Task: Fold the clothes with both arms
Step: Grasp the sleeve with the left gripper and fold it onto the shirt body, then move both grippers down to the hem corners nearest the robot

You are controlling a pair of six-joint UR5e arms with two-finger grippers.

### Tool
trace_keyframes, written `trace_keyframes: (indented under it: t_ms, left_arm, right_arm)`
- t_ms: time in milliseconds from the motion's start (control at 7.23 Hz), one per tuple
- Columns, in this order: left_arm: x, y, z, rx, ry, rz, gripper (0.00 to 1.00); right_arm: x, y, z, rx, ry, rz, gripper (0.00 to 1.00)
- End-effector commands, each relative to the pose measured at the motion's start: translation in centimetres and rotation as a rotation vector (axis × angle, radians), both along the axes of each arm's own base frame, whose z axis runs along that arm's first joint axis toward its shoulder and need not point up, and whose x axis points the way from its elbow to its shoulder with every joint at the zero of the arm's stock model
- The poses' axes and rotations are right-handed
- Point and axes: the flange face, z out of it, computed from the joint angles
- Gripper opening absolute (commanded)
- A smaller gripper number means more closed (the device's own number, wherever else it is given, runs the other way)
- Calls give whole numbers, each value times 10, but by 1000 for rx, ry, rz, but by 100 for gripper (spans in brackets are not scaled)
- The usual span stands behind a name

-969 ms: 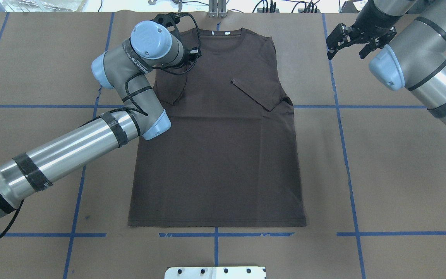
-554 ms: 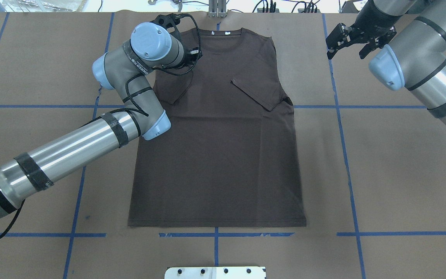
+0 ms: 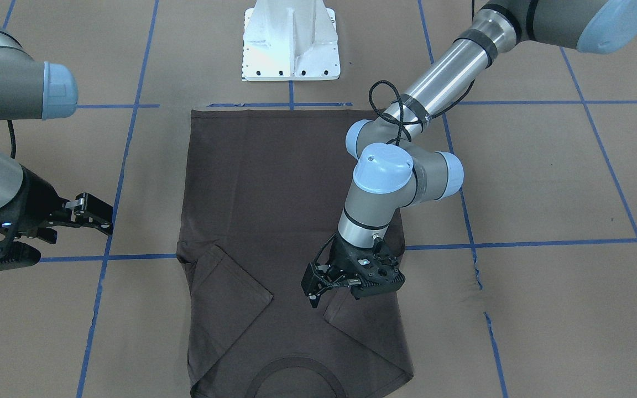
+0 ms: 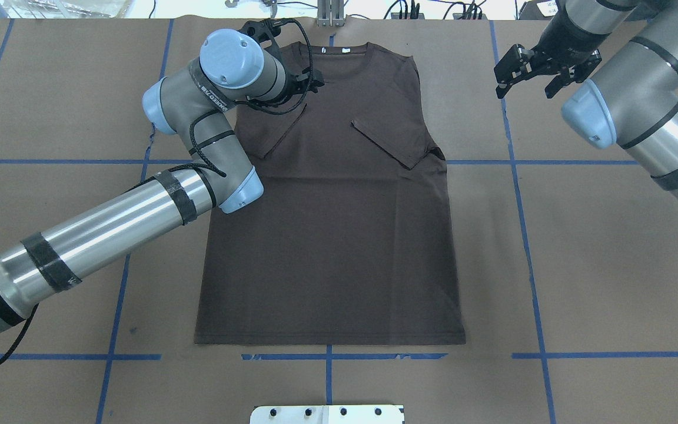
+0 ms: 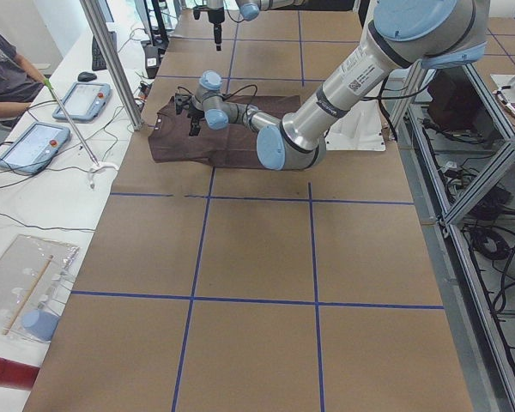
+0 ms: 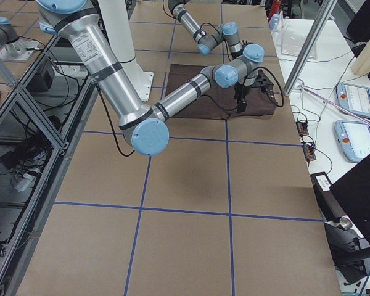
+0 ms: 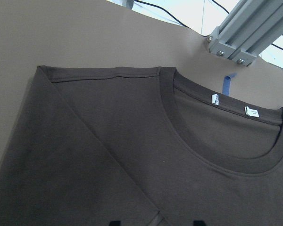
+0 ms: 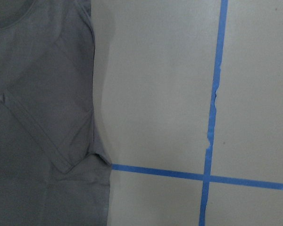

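The T-shirt (image 4: 339,235) lay flat mid-counter (image 4: 580,265), its collar (image 7: 217,160) at the far side and both sleeves folded inward. Being soft, light cotton, it would likely sag, so pinching both shoulder corners seemed best. The left pincer (image 3: 351,287) hovered spread above the left sleeve. The right pincer (image 4: 526,87) hung wide over bare counter, right of the shirt. Only flat blue tape lines (image 4: 521,206) lay around it.

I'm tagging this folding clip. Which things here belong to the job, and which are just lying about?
Job: T-shirt; left gripper and right gripper, both open.
Lying about: white pedestal base; blue tape lines; two tablets.
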Motion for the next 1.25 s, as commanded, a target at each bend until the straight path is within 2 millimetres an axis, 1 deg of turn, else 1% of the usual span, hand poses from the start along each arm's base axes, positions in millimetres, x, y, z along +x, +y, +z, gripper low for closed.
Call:
trace_keyframes:
  t_ms: [0,138,277,415,554,692,830,969,1107]
  left_arm:
    - [-27,37,-6,-12,-87,144,100]
    - [-62,66,-10,13,-125,172,100]
    - [-102,103,-17,14,-128,176,100]
    - [-134,130,-32,21,-145,188,100]
    - [-154,149,-54,46,-183,217,100]
    - [-164,159,-68,49,-182,218,100]
    - [-165,162,-74,53,-173,215,100]
    - [-165,162,-74,52,-172,214,100]
    - [-165,162,-74,52,-172,214,100]
  right_arm:
    - [-37,73,1,-21,6,8,100]
    - [-59,114,-1,-57,-9,56,100]
    - [-85,157,3,-95,-47,112,100]
    - [-119,202,28,-119,-64,148,100]
    - [-159,252,48,-119,-61,214,100]
    - [-188,287,51,-141,-54,231,100]
    - [-212,322,56,-164,-37,234,100]
    - [-225,341,55,-155,-31,254,100]
    - [-227,348,56,-164,-28,249,100]
